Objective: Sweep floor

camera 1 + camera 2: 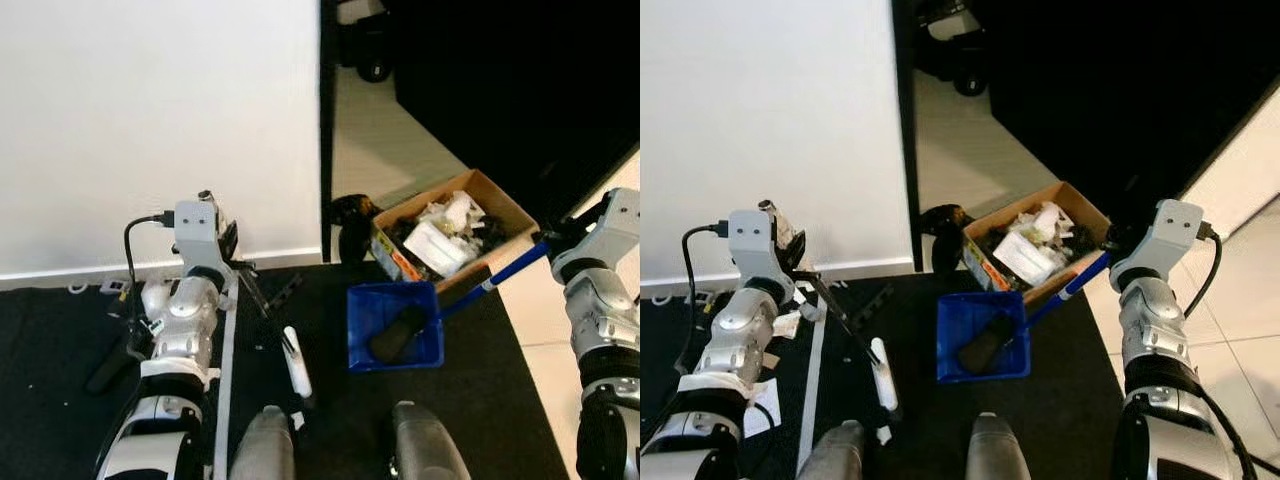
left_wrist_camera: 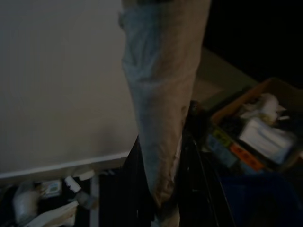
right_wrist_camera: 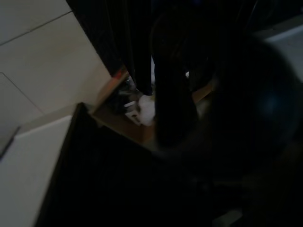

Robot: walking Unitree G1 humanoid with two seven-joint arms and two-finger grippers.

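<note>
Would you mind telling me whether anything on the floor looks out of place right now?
Yes: scraps of paper litter lie on the black mat by the white wall, near the left arm, outside the blue dustpan and the full cardboard box.

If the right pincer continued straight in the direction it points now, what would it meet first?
Probably the cardboard box of rubbish: the right pincer holds the blue dustpan handle and points toward the box, just ahead. Depth is unclear.

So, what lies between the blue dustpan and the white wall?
In the left eye view, bare black mat separates the blue dustpan from the white wall; the cardboard box sits just beyond.
</note>
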